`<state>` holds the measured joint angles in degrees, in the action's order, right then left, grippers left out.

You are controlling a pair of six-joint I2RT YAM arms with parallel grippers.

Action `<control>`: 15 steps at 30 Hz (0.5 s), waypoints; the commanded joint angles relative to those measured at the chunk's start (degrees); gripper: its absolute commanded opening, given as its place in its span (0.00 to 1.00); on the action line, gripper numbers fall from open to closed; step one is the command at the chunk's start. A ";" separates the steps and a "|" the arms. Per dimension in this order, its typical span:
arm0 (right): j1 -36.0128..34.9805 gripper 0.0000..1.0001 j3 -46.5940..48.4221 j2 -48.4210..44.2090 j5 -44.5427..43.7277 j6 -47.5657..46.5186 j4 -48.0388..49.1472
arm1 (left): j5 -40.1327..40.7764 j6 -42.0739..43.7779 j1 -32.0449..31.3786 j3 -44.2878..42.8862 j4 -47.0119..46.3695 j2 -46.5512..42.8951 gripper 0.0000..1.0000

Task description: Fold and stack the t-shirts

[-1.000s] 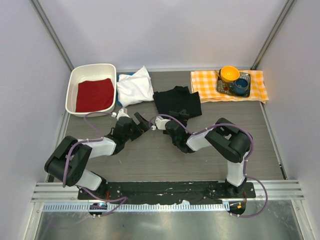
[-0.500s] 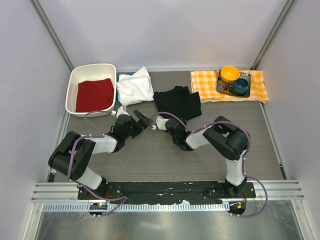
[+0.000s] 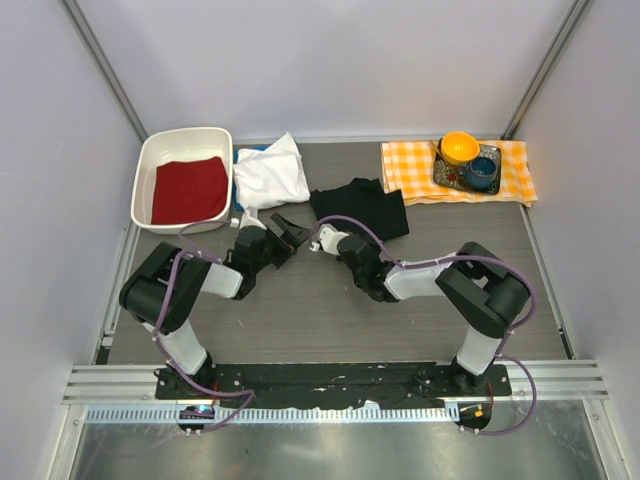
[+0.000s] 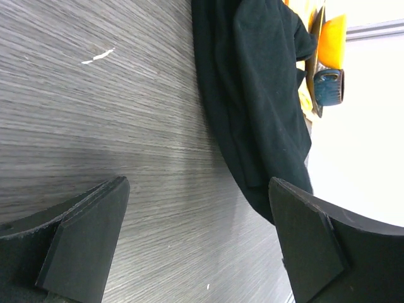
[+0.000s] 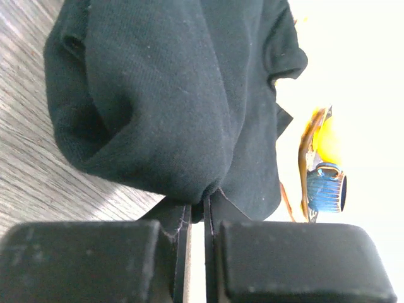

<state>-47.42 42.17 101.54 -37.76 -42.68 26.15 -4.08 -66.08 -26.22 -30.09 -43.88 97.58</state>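
A crumpled black t-shirt (image 3: 358, 205) lies at the middle back of the table. My right gripper (image 3: 322, 240) is at its near left corner. In the right wrist view the gripper (image 5: 197, 208) is shut on a bunched fold of the black t-shirt (image 5: 170, 95). A white t-shirt (image 3: 270, 172) lies crumpled to its left. My left gripper (image 3: 290, 232) hovers low beside the right one and stands open. In the left wrist view its jaws (image 4: 196, 240) hold nothing, bare tabletop lies between them, and the black t-shirt (image 4: 252, 95) is just beyond the right finger.
A white tub (image 3: 145, 175) holding a red cloth (image 3: 187, 190) stands at the back left. At the back right an orange-and-white checked cloth (image 3: 410, 170) carries a tray with a yellow bowl (image 3: 459, 147) and a blue cup (image 3: 482, 172). Walls enclose the table.
My right gripper has shut on the black t-shirt's near left edge. My left gripper has moved slightly toward the back. The shirt's near edge has shifted slightly.
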 commanded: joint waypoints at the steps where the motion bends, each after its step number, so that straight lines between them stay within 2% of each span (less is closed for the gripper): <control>1: -1.36 0.01 0.72 -6.78 -0.82 2.78 -2.59 | -2.34 -3.51 0.11 1.70 -0.58 5.16 1.00; 6: -1.97 0.01 1.42 -11.09 -1.53 2.33 -6.02 | -3.30 -5.63 0.11 2.31 -3.67 7.71 1.00; 15: -4.35 0.01 0.98 -13.29 -3.02 2.60 -7.69 | -5.50 -10.73 -0.67 1.35 -10.52 13.16 1.00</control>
<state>-50.78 42.17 91.22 -39.11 -40.88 17.52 -8.64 -75.20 -26.13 -29.93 -59.35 106.61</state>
